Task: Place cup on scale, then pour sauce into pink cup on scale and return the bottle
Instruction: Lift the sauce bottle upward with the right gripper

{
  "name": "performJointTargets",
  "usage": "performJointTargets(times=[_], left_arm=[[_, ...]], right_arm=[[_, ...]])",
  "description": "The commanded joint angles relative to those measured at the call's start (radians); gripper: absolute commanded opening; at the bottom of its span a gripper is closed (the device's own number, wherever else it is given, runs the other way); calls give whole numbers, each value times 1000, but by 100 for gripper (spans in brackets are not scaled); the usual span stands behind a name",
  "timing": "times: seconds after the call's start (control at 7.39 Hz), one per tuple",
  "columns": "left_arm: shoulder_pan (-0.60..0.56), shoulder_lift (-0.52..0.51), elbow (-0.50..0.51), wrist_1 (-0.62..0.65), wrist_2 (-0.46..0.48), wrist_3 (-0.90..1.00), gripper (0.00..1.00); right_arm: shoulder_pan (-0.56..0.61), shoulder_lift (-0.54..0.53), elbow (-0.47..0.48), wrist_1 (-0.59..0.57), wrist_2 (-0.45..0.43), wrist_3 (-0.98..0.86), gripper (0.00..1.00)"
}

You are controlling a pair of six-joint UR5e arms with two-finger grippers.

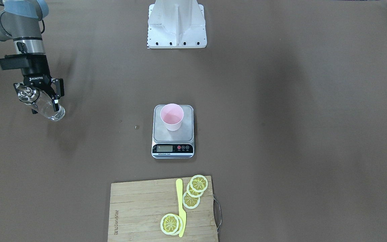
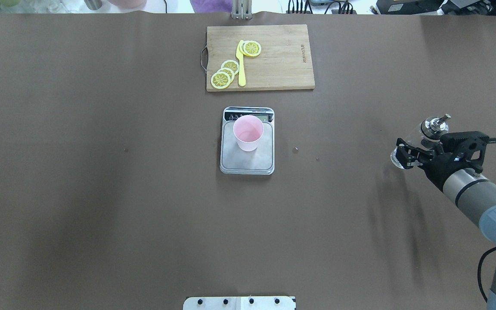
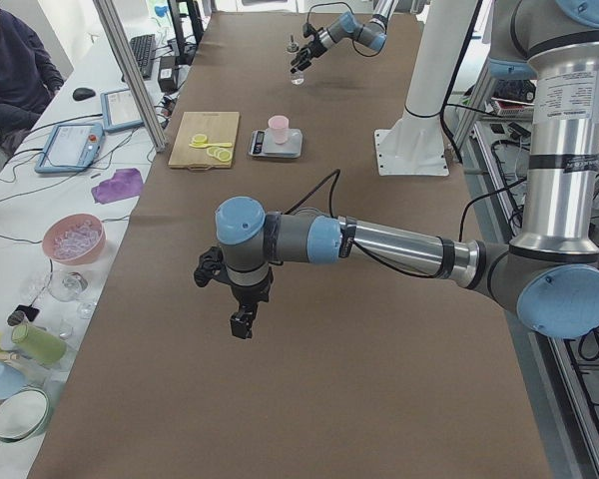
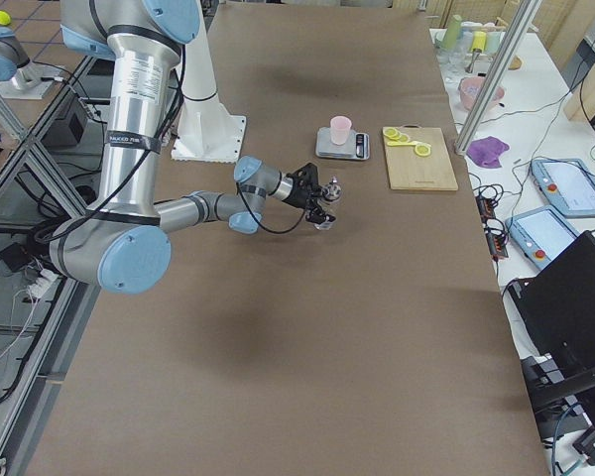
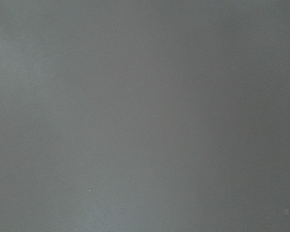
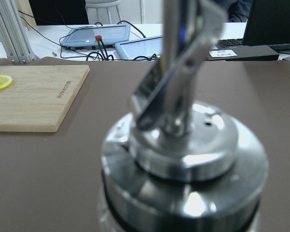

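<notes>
Bottle point(image 1: 54, 113): small clear glass cylinder w/ shiny metal collar and a bent metal pour-spout on top; the right wrist view is filled by that collar and spout, close and blurred; liquid level inside too hard to read. My right tool point(image 1: 45, 106) is clamped on the bottle's glass body, one finger each side, collar sticking out above the fingers; bottle sits at the far right end of the bench point(image 1: 281, 134) from my side, well apart from the scale point(image 1: 186, 132); can't tell whether its base touches the bench or hangs just over it.

Cup point(image 1: 172, 116): pale pink tapered tumbler, no handle, upright on the scale's steel platform, nearer the display end; narrower than the platform, steel showing all round it. Scale is mid-bench, black display strip facing away from me.

Beyond the scale, at the far edge: wooden cutting board point(image 1: 139, 208) w/ lemon slices point(image 1: 198, 183) and a yellow knife point(image 1: 180, 208) lying on it.

My left tool point(image 3: 242, 327) hangs over bare bench well to the left, fingers pointing down, nothing near it; seen only from the side, so can't tell if it's wide or narrow; its wrist view shows just plain bench.
</notes>
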Motion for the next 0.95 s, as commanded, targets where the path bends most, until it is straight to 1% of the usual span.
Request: performJointTargets(times=[0.0,0.27,0.41,0.81], left_arm=[[-1,2,0,0,-1,0,99],[-1,2,1,0,-1,0,99],[0,2,3,0,-1,0,99],[-1,2,7,0,0,2,99]], right_arm=[[0,-17,49,-9,-11,1,0],[-1,-15,39,-30,1,-2,0],[-1,-14,42,-71,-5,-2,0],[-6,2,50,-73,-25,-2,0]])
